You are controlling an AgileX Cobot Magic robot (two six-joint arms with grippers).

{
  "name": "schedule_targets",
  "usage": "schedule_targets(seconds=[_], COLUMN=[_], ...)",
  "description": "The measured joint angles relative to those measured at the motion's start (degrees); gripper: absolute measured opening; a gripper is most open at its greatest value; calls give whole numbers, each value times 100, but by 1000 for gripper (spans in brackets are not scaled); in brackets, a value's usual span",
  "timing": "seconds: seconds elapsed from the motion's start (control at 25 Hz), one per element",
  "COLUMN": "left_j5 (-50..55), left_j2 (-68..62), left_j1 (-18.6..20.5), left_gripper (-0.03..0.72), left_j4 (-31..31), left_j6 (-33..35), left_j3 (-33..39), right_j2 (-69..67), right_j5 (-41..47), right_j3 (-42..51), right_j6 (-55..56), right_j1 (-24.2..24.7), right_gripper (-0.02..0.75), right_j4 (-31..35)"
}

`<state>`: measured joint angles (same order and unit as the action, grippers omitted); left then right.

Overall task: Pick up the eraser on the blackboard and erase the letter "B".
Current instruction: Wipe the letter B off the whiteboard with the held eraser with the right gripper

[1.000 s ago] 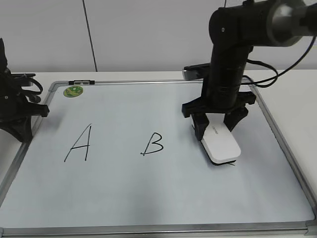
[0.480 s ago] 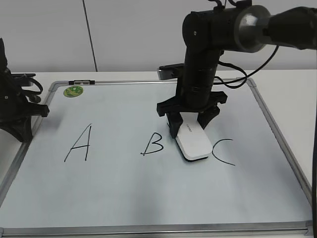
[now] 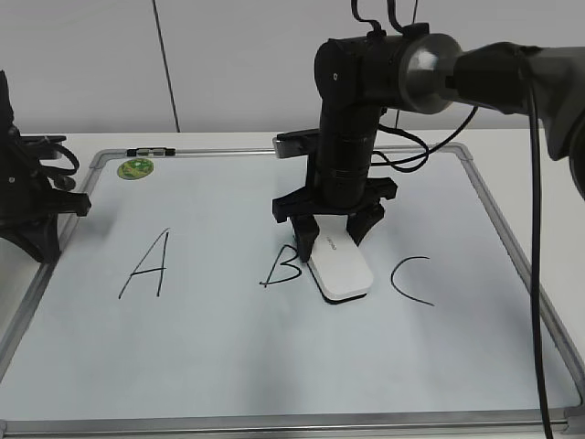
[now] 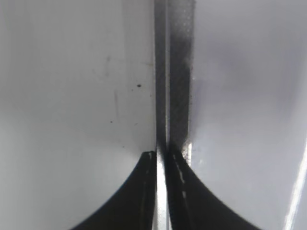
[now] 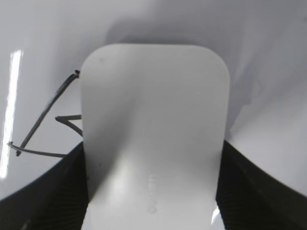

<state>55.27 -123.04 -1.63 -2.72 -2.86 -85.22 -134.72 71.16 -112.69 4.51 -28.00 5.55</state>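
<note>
The blackboard [image 3: 228,357] is a white board with a silver frame, lying flat. On it are black letters "A" [image 3: 146,263], "B" [image 3: 279,267] and "C" [image 3: 411,279]. My right gripper [image 3: 331,240] is shut on the eraser [image 3: 340,269], a flat white block, and presses it on the board just right of the "B", touching its right edge. In the right wrist view the eraser [image 5: 153,129] fills the middle between my fingers, with strokes of the "B" [image 5: 43,120] at its left. My left gripper [image 4: 161,155] is shut and empty over the board's left frame edge.
A small round green magnet [image 3: 135,168] sits at the board's far left corner. The left arm [image 3: 27,197] stands at the board's left edge. Cables hang from the right arm [image 3: 539,229] on the right. A white wall stands behind.
My right gripper has slid the eraser leftward across the board, from over the "C" to beside the "B". The "C" now shows whole. The left arm has not moved.
</note>
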Motion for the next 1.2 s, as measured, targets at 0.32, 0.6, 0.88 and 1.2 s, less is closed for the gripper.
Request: schedule_targets(seconds=[0.32,0.6,0.88,1.2], left_j5=[0,0,0,0], left_j2=[0,0,0,0], left_j1=[0,0,0,0], left_gripper=[41,41,41,41], left_j4=[0,0,0,-9], left_j6=[0,0,4,4], left_j3=[0,0,0,0], right_j2=[-14,-111,-143,-170], right_j5=[13,13,-34,-108], right_j3=[-21,-91,-103,-103], right_j6=[-21,-27,-66,-174], right_j1=[-63,-415,-1014,-1426], right_gripper=[531,531,531,531], right_j4=[12,-176,-5,634])
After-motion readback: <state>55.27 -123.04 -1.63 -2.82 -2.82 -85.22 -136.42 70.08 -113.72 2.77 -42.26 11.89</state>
